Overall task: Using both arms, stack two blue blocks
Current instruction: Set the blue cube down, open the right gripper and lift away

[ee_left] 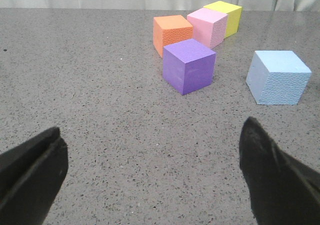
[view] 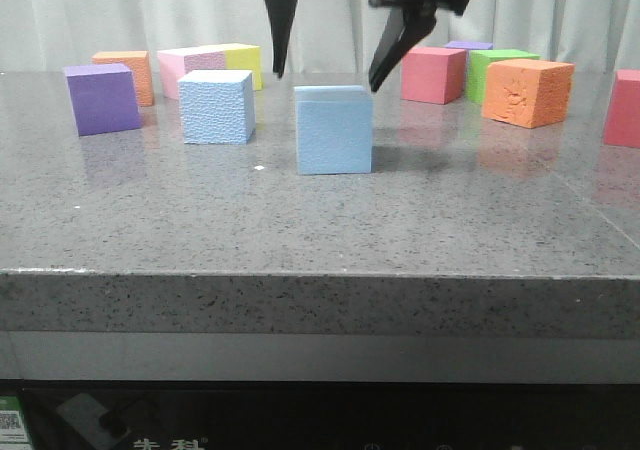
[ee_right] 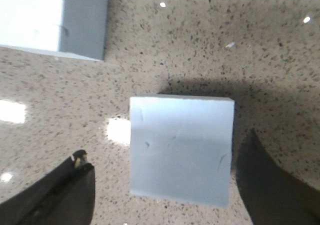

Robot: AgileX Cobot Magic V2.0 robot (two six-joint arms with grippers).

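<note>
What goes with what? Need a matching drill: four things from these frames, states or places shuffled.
Things
1. smooth blue block
2. pebbled blue block
3. purple cube
4. right tool

States or places
A. open, poised in the air
B. leftmost cube on the table in the front view
C. directly under the open fingers
D. on the table between the purple cube and the other blue block

Pairs: 1-C, 2-D, 3-B, 4-A
</note>
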